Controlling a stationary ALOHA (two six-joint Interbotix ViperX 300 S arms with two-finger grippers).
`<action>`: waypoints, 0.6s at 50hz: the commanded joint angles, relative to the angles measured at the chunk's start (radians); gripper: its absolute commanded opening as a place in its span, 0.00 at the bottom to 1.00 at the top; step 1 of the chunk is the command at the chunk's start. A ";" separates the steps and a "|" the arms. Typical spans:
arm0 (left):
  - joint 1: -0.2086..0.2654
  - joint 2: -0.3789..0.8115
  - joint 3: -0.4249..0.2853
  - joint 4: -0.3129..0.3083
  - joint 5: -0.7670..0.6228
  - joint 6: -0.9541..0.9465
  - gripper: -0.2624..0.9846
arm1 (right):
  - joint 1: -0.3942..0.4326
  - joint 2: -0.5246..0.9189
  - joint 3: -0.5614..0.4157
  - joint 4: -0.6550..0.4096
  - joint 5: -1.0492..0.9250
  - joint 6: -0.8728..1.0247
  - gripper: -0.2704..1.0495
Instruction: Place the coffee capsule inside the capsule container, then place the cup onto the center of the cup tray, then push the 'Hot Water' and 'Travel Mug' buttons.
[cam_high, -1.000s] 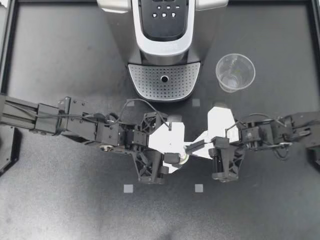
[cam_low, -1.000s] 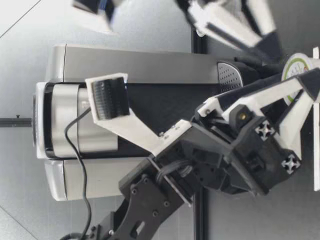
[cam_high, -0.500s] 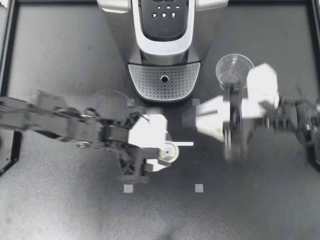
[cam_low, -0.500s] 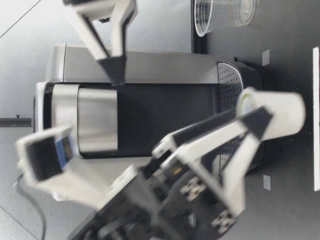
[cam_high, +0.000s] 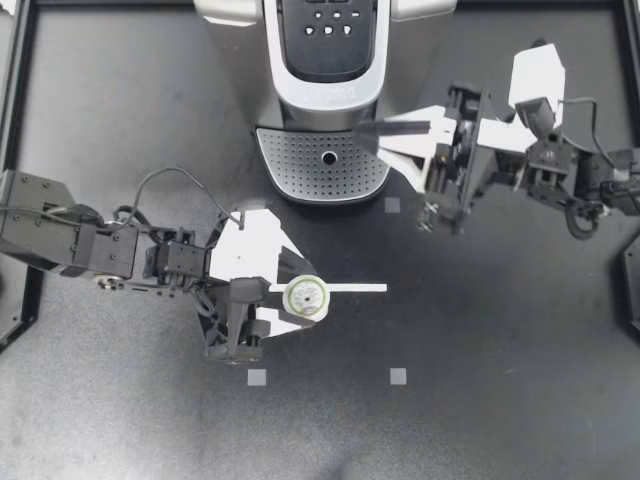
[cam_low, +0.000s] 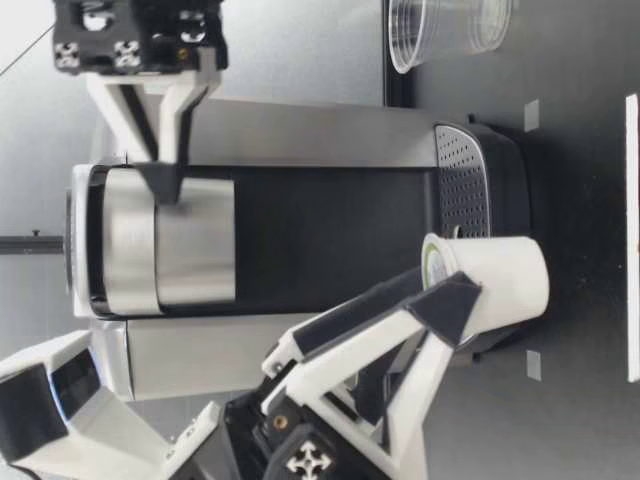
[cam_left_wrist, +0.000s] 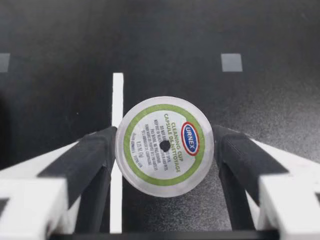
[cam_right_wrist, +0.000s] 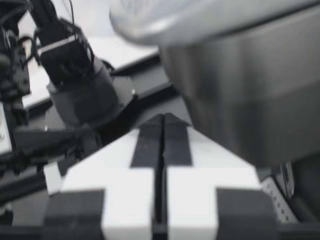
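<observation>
My left gripper (cam_high: 298, 298) is shut on the white coffee capsule (cam_high: 305, 297), held above the table in front of the coffee machine (cam_high: 325, 70). The left wrist view shows the capsule's green-ringed lid (cam_left_wrist: 164, 146) between both dark fingers (cam_left_wrist: 90, 155). My right gripper (cam_high: 364, 131) is shut and empty, its tip over the right side of the drip tray (cam_high: 325, 165). In the low view its tips (cam_low: 160, 185) are raised against the machine's silver lid (cam_low: 165, 240), and the capsule (cam_low: 490, 290) hangs well above the table. The clear cup (cam_low: 445, 30) stands beside the machine; in the top view my right arm hides it.
The button panel (cam_high: 328, 25) sits on top of the machine. A white tape line (cam_high: 360, 288) and small grey squares (cam_high: 398, 376) mark the black table. A raised black rim (cam_high: 15, 120) borders the table.
My right gripper rose and swung back toward the machine's top. My left arm drew back to the left with the capsule in its grip.
</observation>
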 joint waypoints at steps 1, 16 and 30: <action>-0.002 -0.029 -0.011 -0.002 -0.011 0.000 0.59 | -0.015 -0.003 -0.032 0.002 -0.028 0.000 0.26; -0.002 -0.029 -0.011 -0.002 -0.009 0.000 0.59 | -0.029 -0.014 -0.048 0.003 -0.123 -0.002 0.26; -0.002 -0.029 -0.015 -0.002 -0.009 0.000 0.59 | -0.041 -0.040 -0.080 0.002 -0.242 -0.006 0.26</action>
